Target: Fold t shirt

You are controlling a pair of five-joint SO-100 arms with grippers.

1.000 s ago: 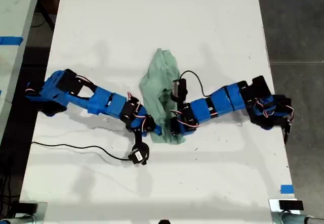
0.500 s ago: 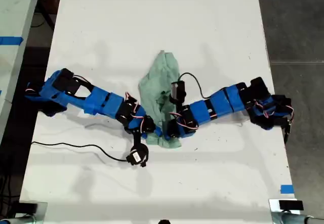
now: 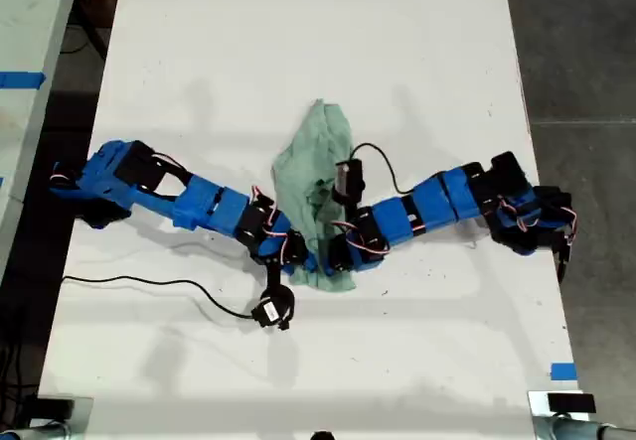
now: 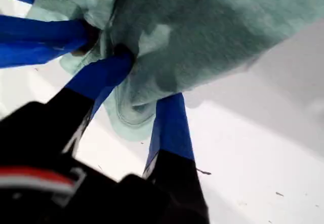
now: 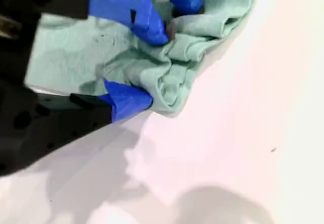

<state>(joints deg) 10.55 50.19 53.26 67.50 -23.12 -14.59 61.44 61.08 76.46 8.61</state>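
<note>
The pale mint-green t shirt lies crumpled in a narrow strip on the white table, mid-scene in the exterior view. My first gripper comes in from the exterior view's left and is closing on the shirt's near end. In the first wrist view its blue fingers stand apart around a fold of the t shirt. My second gripper comes from the exterior view's right and is closing on the same end. Its fingers stand apart around bunched folds of the t shirt. The two grippers nearly touch.
A black cable trails across the table toward the exterior view's left edge. Blue tape marks the table near the exterior view's lower right corner. Dark floor borders the table on the exterior view's right, and another table stands at its left.
The shirt's near end has stayed about as wide between the two grippers. The arm on the exterior view's left has edged slightly toward the view's bottom edge.
</note>
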